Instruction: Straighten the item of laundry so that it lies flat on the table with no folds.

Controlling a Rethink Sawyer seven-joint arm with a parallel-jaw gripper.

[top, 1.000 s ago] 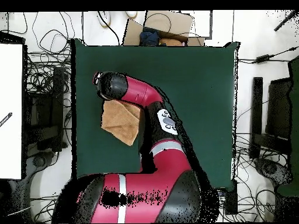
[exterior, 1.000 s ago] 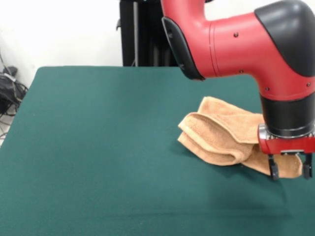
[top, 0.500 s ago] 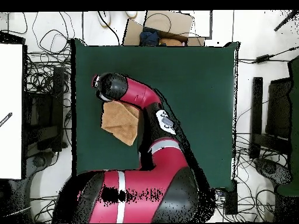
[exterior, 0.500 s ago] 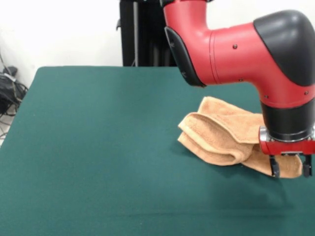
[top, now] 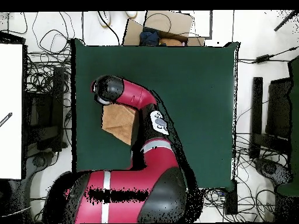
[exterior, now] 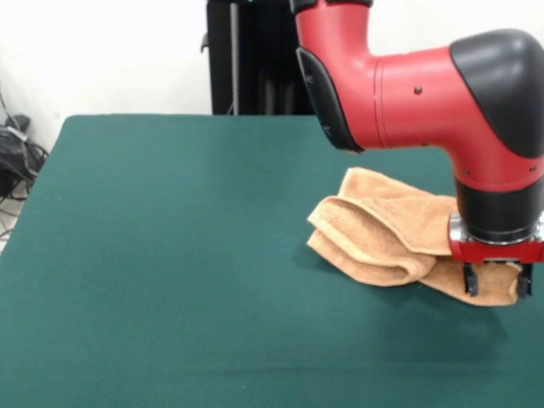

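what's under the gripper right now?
The gripper is open, its fingers straddling the near corner of the folded towel, which lies on the green table. Overhead, the arm covers that corner, so contact can't be confirmed.

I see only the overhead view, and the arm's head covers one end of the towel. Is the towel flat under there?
Observer: No. In the front view the towel lies folded over itself, with a thick rolled fold on its near side.
Operator: Where is the gripper?
Observer: The gripper is down at the towel's near corner, at the right in that view.
Operator: Are the fingers open?
Observer: Yes, the fingers stand apart, with the corner showing between them.
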